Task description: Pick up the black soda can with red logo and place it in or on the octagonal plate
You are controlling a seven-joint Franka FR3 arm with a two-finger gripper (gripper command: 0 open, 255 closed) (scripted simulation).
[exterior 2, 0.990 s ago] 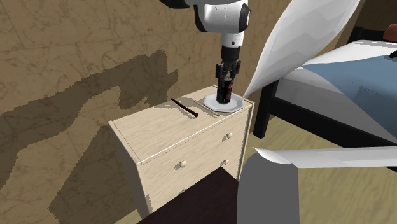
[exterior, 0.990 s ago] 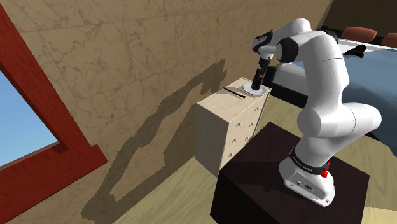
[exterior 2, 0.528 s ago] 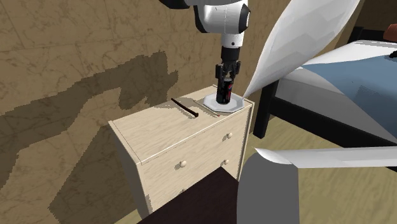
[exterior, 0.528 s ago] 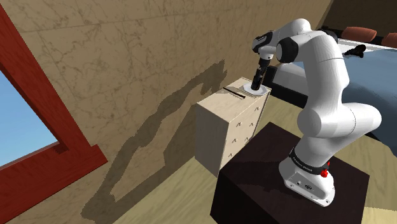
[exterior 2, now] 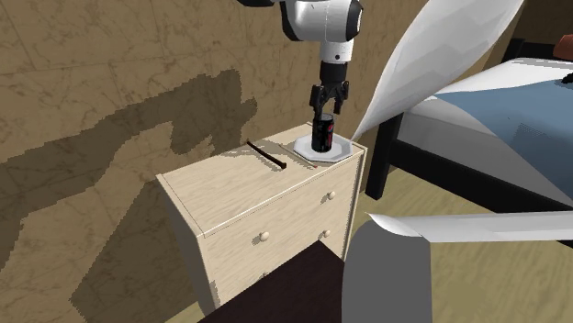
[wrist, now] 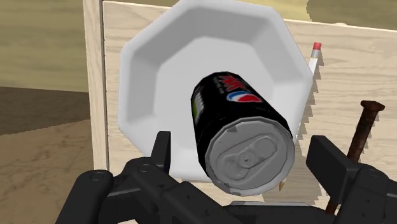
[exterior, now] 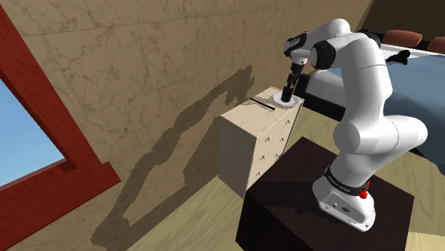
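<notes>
Since the earlier frames the gripper [exterior 2: 327,109] has let go of the soda can [exterior 2: 323,134] and risen. Before, it reached down around the can's top; now it hangs just above the can with its fingers spread.

Shoulder view: the white arm [exterior: 365,107] rises from the dark stand [exterior: 285,207] at the lower right and bends over to the upper middle of the frame. There the gripper [exterior: 291,78] points down over the black can [exterior: 287,94]. The can stands on the white octagonal plate [exterior: 293,104], at the far end of a pale wooden dresser [exterior: 260,139]. A bed [exterior: 417,75] lies at the upper right and a red window frame [exterior: 50,135] at the left.

Second exterior view: the can stands upright in the middle of the plate [exterior 2: 342,153], right of centre in the frame, at the dresser's [exterior 2: 266,216] far corner. The fingertips are level with the can's top, apart from it. A thin dark stick [exterior 2: 269,155] lies on the dresser top to the left of the plate, apart from it. The bed [exterior 2: 514,101] fills the right side.

Wrist view: the gripper [wrist: 245,151] is open, and its two black fingers [wrist: 163,151] stand either side of the can [wrist: 245,137] without touching it. The can's silver lid faces the camera, and its side bears red lettering and a round red and blue logo. It rests inside the plate [wrist: 162,70]. Beyond the plate lie a slim white stick with a red tip [wrist: 313,58] and the brown stick [wrist: 356,143].
</notes>
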